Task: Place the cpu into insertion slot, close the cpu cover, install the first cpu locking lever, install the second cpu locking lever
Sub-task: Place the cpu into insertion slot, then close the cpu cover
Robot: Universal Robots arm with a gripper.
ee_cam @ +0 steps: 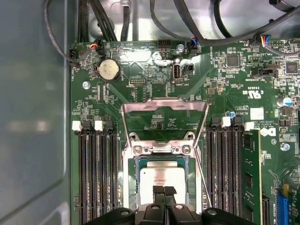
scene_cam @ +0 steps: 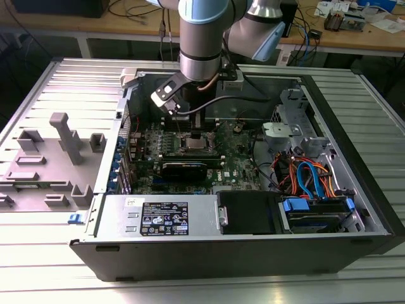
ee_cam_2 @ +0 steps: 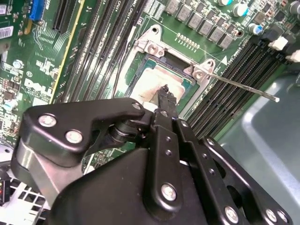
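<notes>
Jaws of gripper [ee_cam: 164, 191] pinched narrow, tips over cpu [ee_cam: 159, 177], seemingly seated in insertion slot [ee_cam: 159, 150]; cpu cover [ee_cam: 164, 103] stands open. Keep cpu square, flat, unforced; contact unclear.

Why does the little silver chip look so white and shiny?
In the second wrist view, light glares off the cpu, washing its metal top pale; in the first wrist view, a bright patch whites out the green board beside the coin battery.

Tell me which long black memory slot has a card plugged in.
The outermost slot of the bank beside the blue connector, farthest from the square silver chip: a green memory card stands in it, the other slots are bare.
</notes>
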